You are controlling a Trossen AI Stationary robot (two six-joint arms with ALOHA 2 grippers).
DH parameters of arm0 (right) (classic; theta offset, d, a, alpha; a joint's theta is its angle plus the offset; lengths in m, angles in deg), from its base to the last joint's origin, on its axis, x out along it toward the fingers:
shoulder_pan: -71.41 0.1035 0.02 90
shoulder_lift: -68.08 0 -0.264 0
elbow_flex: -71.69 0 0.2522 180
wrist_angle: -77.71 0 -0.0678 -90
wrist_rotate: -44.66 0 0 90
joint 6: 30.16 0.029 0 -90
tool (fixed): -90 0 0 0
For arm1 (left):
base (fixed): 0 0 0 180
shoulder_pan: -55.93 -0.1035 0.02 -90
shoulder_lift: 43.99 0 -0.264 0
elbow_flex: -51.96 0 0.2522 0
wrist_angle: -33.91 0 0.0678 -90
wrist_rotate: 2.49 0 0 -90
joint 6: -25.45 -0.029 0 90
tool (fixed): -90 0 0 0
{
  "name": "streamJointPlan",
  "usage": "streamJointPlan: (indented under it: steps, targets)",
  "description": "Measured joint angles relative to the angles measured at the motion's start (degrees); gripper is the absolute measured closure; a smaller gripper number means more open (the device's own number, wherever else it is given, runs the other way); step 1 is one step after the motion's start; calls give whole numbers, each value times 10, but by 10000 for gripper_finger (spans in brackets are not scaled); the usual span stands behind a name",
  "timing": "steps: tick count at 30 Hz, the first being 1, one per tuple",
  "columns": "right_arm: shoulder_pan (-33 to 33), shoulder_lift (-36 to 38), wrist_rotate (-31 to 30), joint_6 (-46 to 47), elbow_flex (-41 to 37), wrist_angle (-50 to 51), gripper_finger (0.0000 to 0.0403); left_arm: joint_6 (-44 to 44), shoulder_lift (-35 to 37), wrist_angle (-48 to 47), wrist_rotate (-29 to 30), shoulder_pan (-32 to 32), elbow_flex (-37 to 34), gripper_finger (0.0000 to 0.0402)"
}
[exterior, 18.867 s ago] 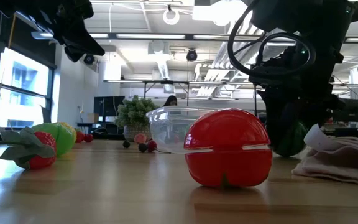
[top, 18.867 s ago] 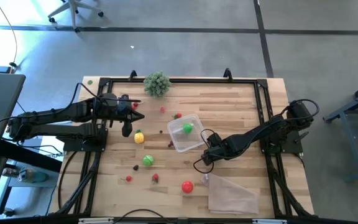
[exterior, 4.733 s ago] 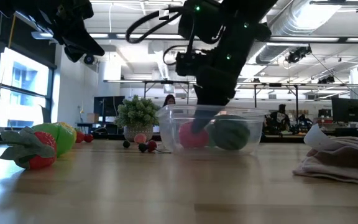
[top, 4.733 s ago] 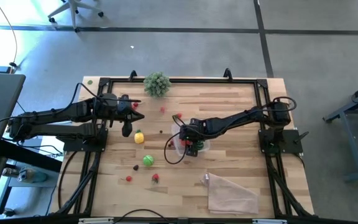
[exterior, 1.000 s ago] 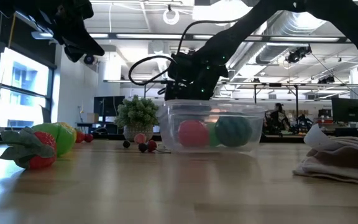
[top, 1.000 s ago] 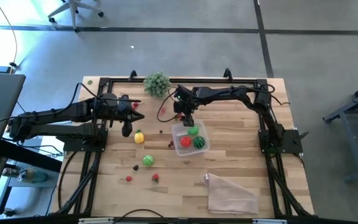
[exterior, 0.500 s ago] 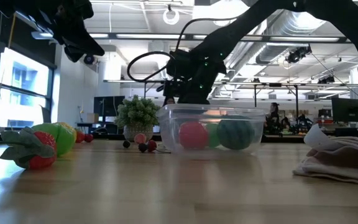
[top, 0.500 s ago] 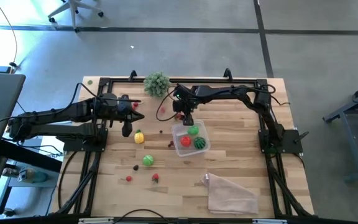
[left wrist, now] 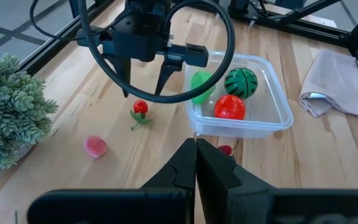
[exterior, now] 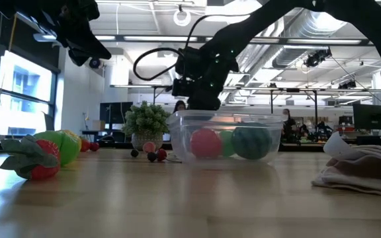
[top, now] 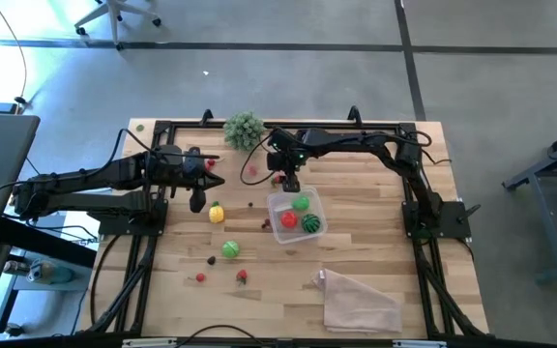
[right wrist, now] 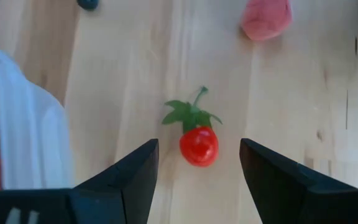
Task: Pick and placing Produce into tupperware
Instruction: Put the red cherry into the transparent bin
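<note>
**High view.** You have the right gripper (top: 286, 181) near the middle of the bench's far edge, just beyond the far rim of the tub (top: 280, 228). The tub sits mid-bench and now holds three pieces: a red ball (top: 289, 219), a green fruit (top: 301, 203) and a striped melon (top: 310, 221). Nineteen seconds ago it held only the green fruit, and the red ball lay near the front edge; that spot is now bare. The right arm has since swung out of the tub toward the far edge. Loose produce remains toward the left and front edges, including a yellow fruit (top: 217, 213) and a green ball (top: 230, 248). The left gripper (top: 197, 201) waits by the left edge.

**Low view.** The right arm hangs above the tub's far side. The three pieces rest inside against the clear wall.

**Left wrist view.** The left fingers are closed together and hold nothing. Across the bench, the right gripper's fingers are spread above a small red tomato (left wrist: 140, 107).

**Right wrist view.** The tomato (right wrist: 198, 146) lies centred between the part-open fingers (right wrist: 132, 175), which hold nothing. A pink piece (right wrist: 265, 17) lies beyond it. Judge this as the approach for the fourth pick: lower straight down, then close.
</note>
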Motion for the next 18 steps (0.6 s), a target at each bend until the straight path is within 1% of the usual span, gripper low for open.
streamJointPlan:
  steps: [5,14,18]
  targets:
    - [-1,0,2,0,0,4,185,0,0,0,0,0,0,401]
    - [-16,-9,40,-3,-1,11,185,0,0,0,0,0,0,401]
    - [-20,-12,44,-4,-1,9,185,0,0,0,0,0,0,401]
